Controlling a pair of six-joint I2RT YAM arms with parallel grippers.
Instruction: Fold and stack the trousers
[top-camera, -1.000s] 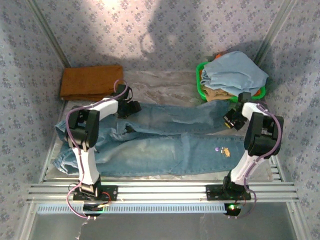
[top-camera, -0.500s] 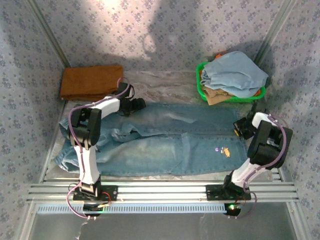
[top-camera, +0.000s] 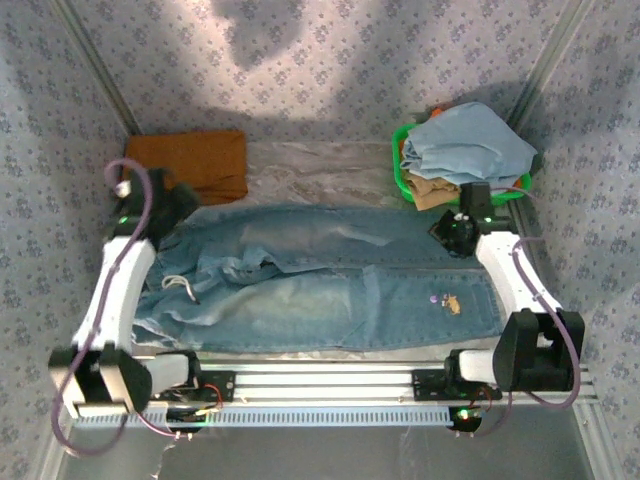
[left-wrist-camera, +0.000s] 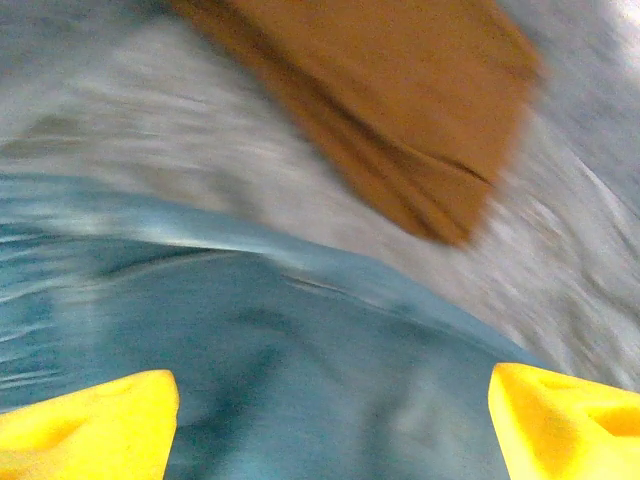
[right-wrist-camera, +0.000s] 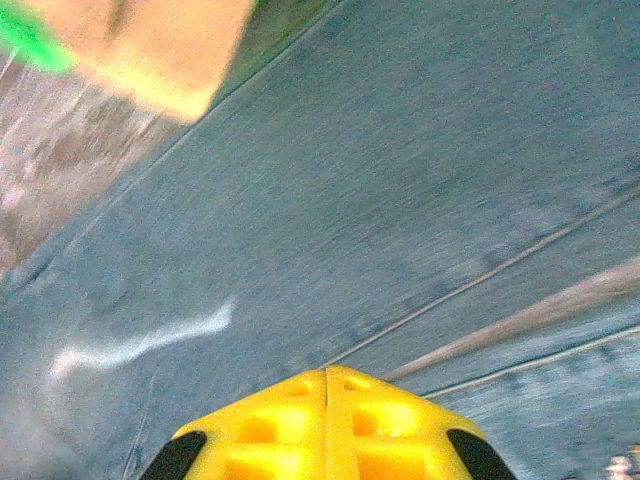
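1. top view: the left gripper (top-camera: 172, 208) has swung away from the middle of the trousers (top-camera: 330, 290) to the upper left of the frame. it now sits at their left end, just beside the orange-brown garment (top-camera: 185, 162). the right gripper (top-camera: 452, 232) has stayed near the right end of the upper leg, below the green basket (top-camera: 398, 168). the jeans lie flat across the centre of the table (top-camera: 320, 165), legs side by side. i judge the spreading done and the arms set at opposite ends for the first fold.
2. left wrist view: the left gripper (left-wrist-camera: 328, 425) stands wide apart, its yellow fingertips (left-wrist-camera: 90, 425) in the two lower corners. it holds nothing and has only the trousers (left-wrist-camera: 280, 370) beneath it. the orange-brown garment (left-wrist-camera: 380, 90) lies at the top.
3. right wrist view: the right gripper (right-wrist-camera: 327, 420) has its fingers pressed together at the bottom centre, with nothing pinched. it is over the trousers (right-wrist-camera: 400, 200); whether it touches them i cannot tell. a bit of the green basket (right-wrist-camera: 25, 35) shows at upper left.
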